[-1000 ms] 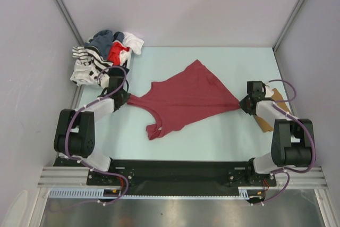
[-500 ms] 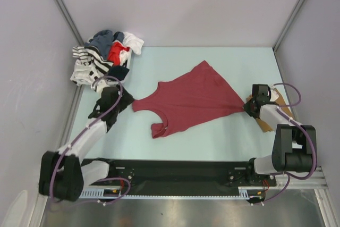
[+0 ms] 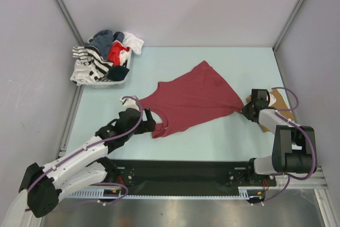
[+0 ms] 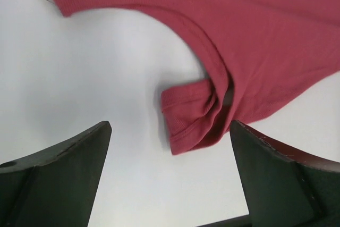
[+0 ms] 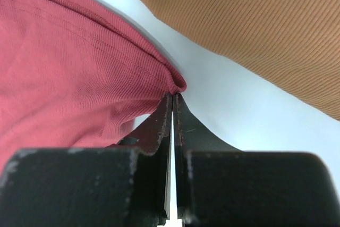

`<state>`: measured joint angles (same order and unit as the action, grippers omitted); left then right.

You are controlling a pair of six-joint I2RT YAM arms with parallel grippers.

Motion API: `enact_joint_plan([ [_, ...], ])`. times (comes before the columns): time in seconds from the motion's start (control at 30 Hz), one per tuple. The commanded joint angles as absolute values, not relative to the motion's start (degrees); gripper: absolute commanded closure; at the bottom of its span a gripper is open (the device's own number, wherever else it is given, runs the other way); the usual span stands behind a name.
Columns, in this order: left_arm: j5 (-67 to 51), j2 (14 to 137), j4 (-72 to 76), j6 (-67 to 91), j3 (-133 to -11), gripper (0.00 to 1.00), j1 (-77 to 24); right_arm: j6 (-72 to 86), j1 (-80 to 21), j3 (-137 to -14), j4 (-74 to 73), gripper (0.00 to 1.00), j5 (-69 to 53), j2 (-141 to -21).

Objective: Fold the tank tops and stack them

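The overhead view is bright and even, lit from above. The arms cast only faint, soft shadows on the pale surface, with no glare. In the left wrist view the surface looks almost white, and a soft grey shadow edges the maroon tank top ahead of the left end effector, whose dark fingers are slightly soft. The right end effector is dark and blurred near the lens, while the cloth ribbing beyond its tips is sharp.
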<state>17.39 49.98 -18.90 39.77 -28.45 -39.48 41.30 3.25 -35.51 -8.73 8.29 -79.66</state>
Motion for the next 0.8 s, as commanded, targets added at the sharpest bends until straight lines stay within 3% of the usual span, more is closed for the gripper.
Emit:
enact_joint_plan([
  [0.0,17.8,51.9,-20.6,36.0,-28.8,0.0,-42.0,40.4,3.2,-35.3,-5.9,1.0,7.6,-78.2],
  [0.07,18.7,53.9,-20.9,36.4,-29.8,0.02,-43.3,40.4,3.1,-35.5,-5.7,1.0,7.3,-78.3],
  [0.13,18.6,56.8,-20.8,37.0,-29.9,0.1,-43.3,40.5,3.1,-35.5,-5.7,1.0,7.2,-78.3],
  [0.17,18.3,57.7,-19.9,37.1,-29.8,0.19,-43.4,40.4,3.1,-35.5,-5.7,1.0,7.3,-78.2],
  [0.37,17.4,63.3,-15.2,38.8,-29.3,0.35,-43.8,40.4,3.0,-35.4,-5.5,1.0,6.9,-78.3],
  [0.43,17.6,63.8,-14.6,39.5,-29.3,0.34,-44.0,40.4,3.0,-35.4,-5.5,1.0,6.8,-78.4],
  [0.5,17.8,64.0,-13.9,40.1,-29.3,0.26,-44.3,40.4,3.0,-35.4,-5.4,1.0,6.5,-78.4],
  [0.6,17.3,64.5,-12.4,40.6,-28.9,0.28,-44.4,40.3,3.0,-35.6,-5.5,1.0,6.3,-78.2],
  [0.73,15.2,67.5,-9.8,41.9,-28.7,0.48,-44.6,40.4,3.0,-35.4,-5.6,1.0,6.7,-77.8],
  [0.77,15.1,68.8,-9.4,42.3,-28.9,0.57,-44.8,40.4,3.0,-35.4,-5.7,1.0,6.8,-77.7],
])
